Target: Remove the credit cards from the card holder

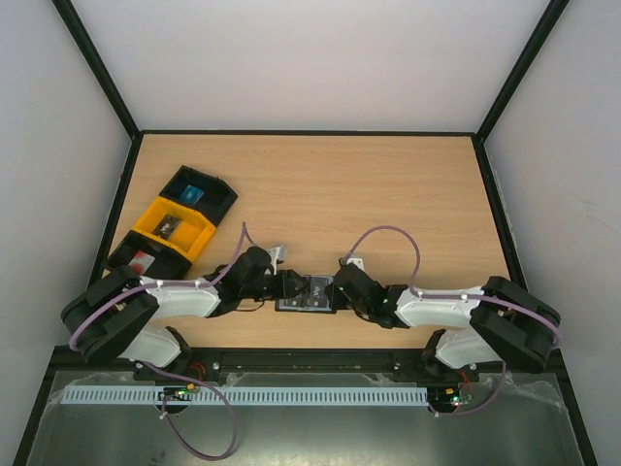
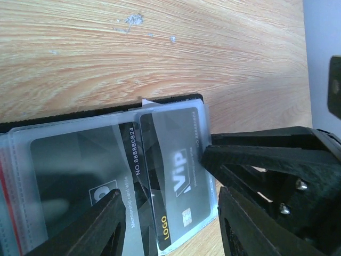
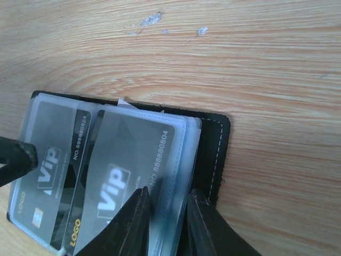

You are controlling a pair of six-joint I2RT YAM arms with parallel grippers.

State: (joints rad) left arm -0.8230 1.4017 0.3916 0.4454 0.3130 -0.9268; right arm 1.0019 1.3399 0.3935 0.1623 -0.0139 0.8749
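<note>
Black far tray (image 1: 219, 200): back end of the tray row at the table's left; a blue card (image 1: 190, 194) lies in it.
Yellow tray (image 1: 197, 235): middle of that row, with a dark card (image 1: 167, 228) inside.
Black near tray (image 1: 124, 254): partly under the left arm; a red card (image 1: 143, 260) shows in it.
Left gripper (image 2: 169, 205): fingers stand apart over the open holder, a tilted VIP card (image 2: 176, 181) between them; no squeeze on it shows.
Card holder (image 3: 216, 154): lies open on the wooden table (image 1: 388, 194) near its front edge, between the two grippers, its clear sleeves fanned upward.
Dark grey VIP cards (image 3: 133, 160): at least two, still inside the sleeves, one overlapping the other.
Right gripper (image 3: 166, 200): fingers nearly together, around the edge of the clear sleeves on the holder's right half.
</note>
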